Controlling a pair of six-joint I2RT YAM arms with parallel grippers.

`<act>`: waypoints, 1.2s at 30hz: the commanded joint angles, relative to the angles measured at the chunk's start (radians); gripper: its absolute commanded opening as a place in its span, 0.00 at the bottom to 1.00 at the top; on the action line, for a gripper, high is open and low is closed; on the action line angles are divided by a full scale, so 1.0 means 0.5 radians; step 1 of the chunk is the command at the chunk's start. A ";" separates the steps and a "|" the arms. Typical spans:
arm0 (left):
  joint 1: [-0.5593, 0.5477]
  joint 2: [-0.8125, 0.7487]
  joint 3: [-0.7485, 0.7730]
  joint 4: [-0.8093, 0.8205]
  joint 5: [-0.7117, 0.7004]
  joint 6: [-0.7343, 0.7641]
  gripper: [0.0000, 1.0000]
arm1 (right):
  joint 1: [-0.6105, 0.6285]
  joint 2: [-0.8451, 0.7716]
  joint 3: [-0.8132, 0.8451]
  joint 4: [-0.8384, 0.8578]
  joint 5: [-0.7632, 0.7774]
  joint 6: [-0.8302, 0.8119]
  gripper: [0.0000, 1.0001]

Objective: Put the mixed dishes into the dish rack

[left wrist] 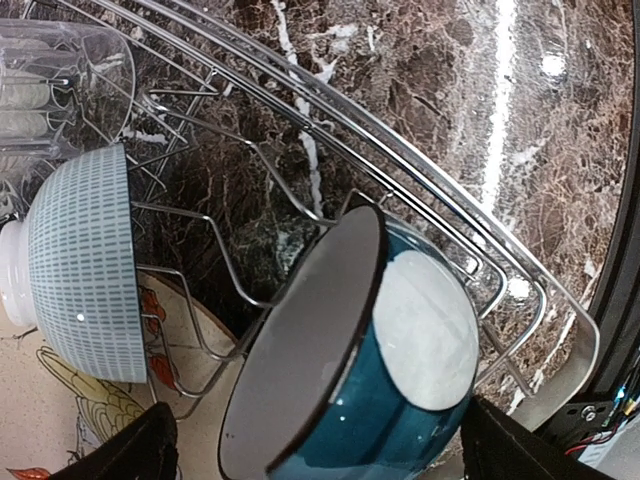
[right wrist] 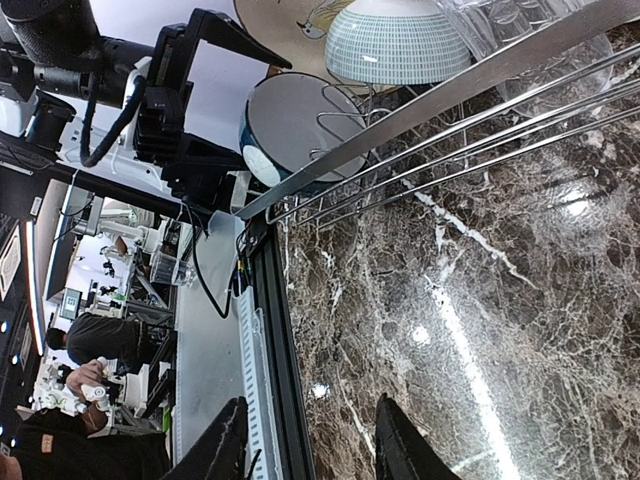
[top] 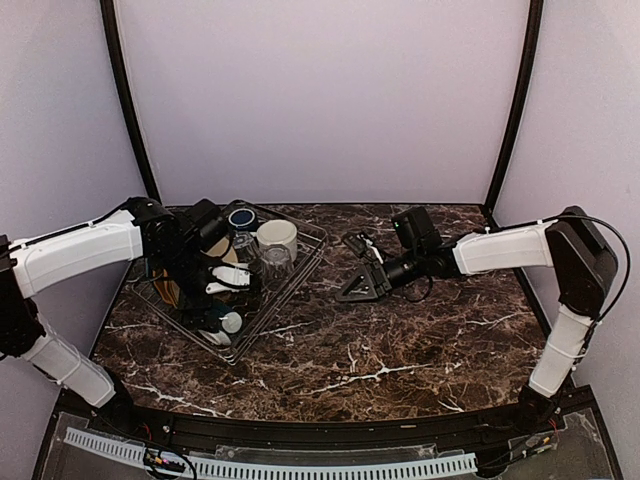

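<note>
We see the dish rack lying on the left half of the marble worktop, with the left arm bent over it and the right arm stretched out low above the bare stone to its right. From the left wrist, the left end effector is spread wide. Its two dark fingertips sit at the bottom corners of the view and a blue bowl lies between them; we cannot tell whether either tip touches it. That bowl stands on edge, tilted against the wire tines near a corner of the rack, with its grey face and dark rim turned left and its white foot turned right. Just beside it, the pale-teal bowl also stands on its side among the tines, in front of the cream leaf-patterned plate. The clear ribbed glass is behind the bowl, further into the rack. From above, we can make out the dark blue mug and cream mug at the far end of the rack. The right end effector is parted and holds nothing, hovering over the worktop well apart from the rack.
</note>
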 commanded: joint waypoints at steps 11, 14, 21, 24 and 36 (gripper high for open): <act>0.050 0.117 0.150 0.259 -0.222 -0.076 0.98 | 0.004 0.040 -0.055 0.108 -0.029 0.044 0.41; 0.071 0.126 0.171 0.306 -0.221 -0.082 0.99 | 0.003 0.044 -0.055 0.109 -0.029 0.048 0.41; 0.088 0.142 0.185 0.360 -0.214 -0.083 0.99 | 0.005 0.061 -0.056 0.112 -0.026 0.054 0.41; 0.090 0.129 0.199 0.349 -0.212 -0.081 0.99 | 0.004 0.072 -0.059 0.117 -0.026 0.056 0.41; 0.096 0.044 0.174 0.318 -0.021 -0.053 0.99 | 0.003 0.065 -0.025 0.062 -0.010 0.041 0.41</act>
